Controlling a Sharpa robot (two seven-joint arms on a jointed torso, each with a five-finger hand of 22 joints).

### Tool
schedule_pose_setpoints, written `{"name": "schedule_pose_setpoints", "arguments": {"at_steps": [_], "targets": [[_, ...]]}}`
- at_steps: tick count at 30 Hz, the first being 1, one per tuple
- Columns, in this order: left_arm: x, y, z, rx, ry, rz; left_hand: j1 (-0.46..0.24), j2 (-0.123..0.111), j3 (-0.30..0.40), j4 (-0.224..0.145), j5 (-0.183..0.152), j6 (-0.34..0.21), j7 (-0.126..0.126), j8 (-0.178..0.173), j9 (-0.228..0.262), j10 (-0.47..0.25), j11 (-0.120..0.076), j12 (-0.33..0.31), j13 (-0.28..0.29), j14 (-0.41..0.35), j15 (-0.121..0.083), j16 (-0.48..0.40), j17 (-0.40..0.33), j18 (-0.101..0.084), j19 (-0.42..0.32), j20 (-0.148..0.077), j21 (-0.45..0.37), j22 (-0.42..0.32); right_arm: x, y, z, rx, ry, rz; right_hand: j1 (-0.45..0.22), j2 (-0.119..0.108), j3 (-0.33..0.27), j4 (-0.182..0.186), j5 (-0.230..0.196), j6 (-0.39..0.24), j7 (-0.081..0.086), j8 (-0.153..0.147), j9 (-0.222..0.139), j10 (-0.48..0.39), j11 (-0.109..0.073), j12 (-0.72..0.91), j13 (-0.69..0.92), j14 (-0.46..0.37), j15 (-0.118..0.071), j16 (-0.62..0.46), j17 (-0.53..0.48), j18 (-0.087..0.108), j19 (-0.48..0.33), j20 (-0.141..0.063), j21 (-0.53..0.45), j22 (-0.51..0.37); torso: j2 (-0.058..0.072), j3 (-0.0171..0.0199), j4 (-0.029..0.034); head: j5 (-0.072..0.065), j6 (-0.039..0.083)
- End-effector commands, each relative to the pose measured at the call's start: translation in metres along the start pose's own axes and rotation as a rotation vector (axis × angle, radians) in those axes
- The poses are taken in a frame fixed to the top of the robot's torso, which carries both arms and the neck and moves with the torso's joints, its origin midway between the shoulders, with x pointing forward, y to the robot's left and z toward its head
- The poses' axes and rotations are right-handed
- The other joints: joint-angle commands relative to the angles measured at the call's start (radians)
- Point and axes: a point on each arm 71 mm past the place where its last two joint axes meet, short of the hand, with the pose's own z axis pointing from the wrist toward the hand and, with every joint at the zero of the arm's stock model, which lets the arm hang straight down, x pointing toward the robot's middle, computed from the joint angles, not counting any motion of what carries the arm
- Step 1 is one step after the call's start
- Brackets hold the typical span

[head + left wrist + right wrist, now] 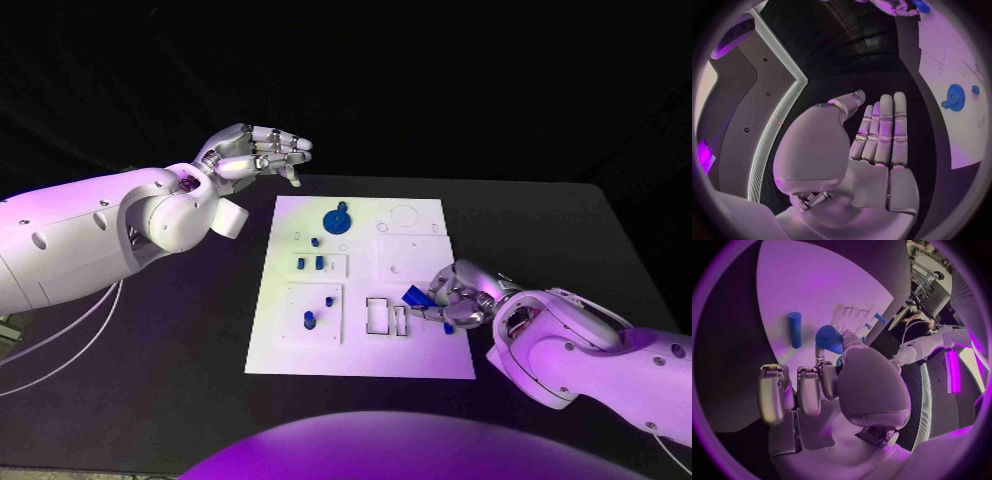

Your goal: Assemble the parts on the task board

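With the right hand pinching a blue part over the task board beside its slots (left hand raised, fingers spread, holding nothing), a tilted insertion could jam or drop the part.

Three cameras on the scene: one high overhead, two tucked in behind the wrists.

The head view looks steeply down on the black tabletop and takes in the whole flat white task board. The left wrist camera sits close behind the raised silver left robot hand, seeing the board's edge and its round blue disc-shaped part. The right wrist camera rides right behind the silver right robot hand, very near the board, which all three views share.
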Motion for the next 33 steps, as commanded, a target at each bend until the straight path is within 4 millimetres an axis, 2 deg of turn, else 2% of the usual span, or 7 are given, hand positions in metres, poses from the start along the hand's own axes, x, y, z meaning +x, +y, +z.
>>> {"name": "schedule_pose_setpoints", "arguments": {"at_steps": [1, 6, 17, 24, 28, 32, 33], "targets": [[0.002, -0.001, 0.001, 0.007, 0.008, -0.01, -0.008, 0.0, -0.006, 0.0, 0.002, -0.008, -0.002, 0.006, 0.0, -0.006, 0.002, 0.006, 0.0, 0.0, 0.004, -0.003, 0.001, 0.013, 0.006, 0.0, -0.007, -0.001, -0.009, 0.008, -0.003, -0.056, -0.07, 0.072, 0.022, 0.021, 0.011, -0.001, 0.003, 0.033, -0.022, 0.0, -0.001, 0.007, -0.002, 0.003, 0.073, 0.079, -0.007, 0.006, 0.115, -0.011, 0.072, -0.006, 0.006, 0.238, 0.0, -0.0004, 0.0003, -0.001, 0.0], [0.002, -0.001, 0.001, 0.007, 0.008, -0.01, -0.009, 0.001, -0.006, 0.001, 0.002, -0.008, -0.002, 0.006, 0.0, -0.006, 0.002, 0.007, 0.0, 0.0, 0.005, -0.002, 0.001, 0.013, 0.006, 0.0, -0.008, -0.001, -0.013, 0.016, -0.005, -0.074, -0.06, 0.09, 0.018, 0.023, 0.016, 0.001, 0.002, 0.037, -0.022, -0.004, -0.003, 0.008, -0.002, 0.003, 0.074, 0.08, -0.008, 0.007, 0.117, -0.011, 0.073, -0.007, 0.009, 0.239, 0.001, -0.0006, -0.0002, -0.003, 0.0], [0.003, -0.001, 0.002, 0.004, 0.015, -0.012, -0.012, 0.002, -0.007, 0.004, 0.002, -0.009, -0.002, 0.006, 0.0, -0.007, 0.003, 0.007, 0.0, 0.0, 0.005, -0.002, 0.001, 0.013, 0.006, 0.0, -0.01, -0.003, 0.006, 0.028, 0.002, -0.043, 0.146, 0.091, -0.006, 0.02, 0.021, 0.001, 0.001, 0.044, -0.021, -0.015, -0.009, 0.005, -0.001, -0.007, 0.065, 0.079, -0.008, 0.006, 0.112, -0.009, 0.069, -0.008, -0.001, 0.236, 0.002, 0.0002, 0.0008, 0.002, 0.0], [0.005, -0.001, 0.003, 0.004, 0.019, -0.014, -0.02, 0.007, -0.008, 0.012, 0.003, -0.01, -0.001, 0.006, 0.0, -0.01, 0.003, 0.009, 0.0, 0.0, 0.006, -0.001, 0.002, 0.013, 0.008, 0.002, -0.015, -0.007, 0.014, 0.034, 0.006, -0.032, 0.198, 0.078, -0.065, 0.014, 0.023, 0.002, -0.001, 0.068, -0.024, -0.02, -0.012, 0.008, -0.003, -0.008, 0.068, 0.077, -0.009, 0.003, 0.108, -0.008, 0.067, -0.009, -0.004, 0.235, 0.002, -0.0014, 0.0001, 0.003, 0.0], [0.005, -0.001, 0.003, 0.004, 0.019, -0.014, -0.021, 0.007, -0.008, 0.014, 0.003, -0.01, -0.001, 0.006, 0.0, -0.01, 0.003, 0.01, 0.0, 0.0, 0.006, -0.001, 0.002, 0.013, 0.008, 0.002, -0.017, -0.008, 0.015, 0.036, 0.008, -0.026, 0.199, 0.074, -0.072, 0.014, 0.024, 0.002, -0.001, 0.072, -0.025, -0.019, -0.012, 0.008, -0.004, -0.007, 0.069, 0.077, -0.009, 0.003, 0.108, -0.008, 0.067, -0.009, -0.005, 0.235, 0.003, -0.0002, -0.0003, 0.005, 0.0], [0.005, -0.001, 0.003, 0.003, 0.018, -0.015, -0.023, 0.008, -0.008, 0.015, 0.003, -0.011, -0.001, 0.007, 0.0, -0.011, 0.003, 0.01, 0.0, 0.0, 0.006, 0.0, 0.002, 0.013, 0.008, 0.002, -0.018, -0.008, 0.016, 0.037, 0.01, -0.024, 0.195, 0.067, -0.09, 0.012, 0.022, 0.002, -0.001, 0.075, -0.026, -0.02, -0.012, 0.009, -0.005, -0.007, 0.07, 0.077, -0.01, 0.003, 0.107, -0.008, 0.067, -0.01, -0.004, 0.235, 0.002, -0.0008, -0.0001, 0.003, 0.0], [0.005, -0.001, 0.003, 0.003, 0.018, -0.015, -0.025, 0.009, -0.008, 0.017, 0.003, -0.011, -0.001, 0.007, 0.0, -0.012, 0.003, 0.011, 0.0, -0.001, 0.007, 0.0, 0.002, 0.013, 0.009, 0.002, -0.02, -0.01, 0.016, 0.037, 0.01, -0.024, 0.194, 0.065, -0.12, 0.015, 0.019, 0.003, -0.001, 0.08, -0.026, -0.021, -0.013, 0.011, -0.005, -0.006, 0.071, 0.078, -0.01, 0.003, 0.109, -0.009, 0.067, -0.01, -0.002, 0.236, 0.002, -0.0011, 0.0003, 0.003, 0.0]]}}
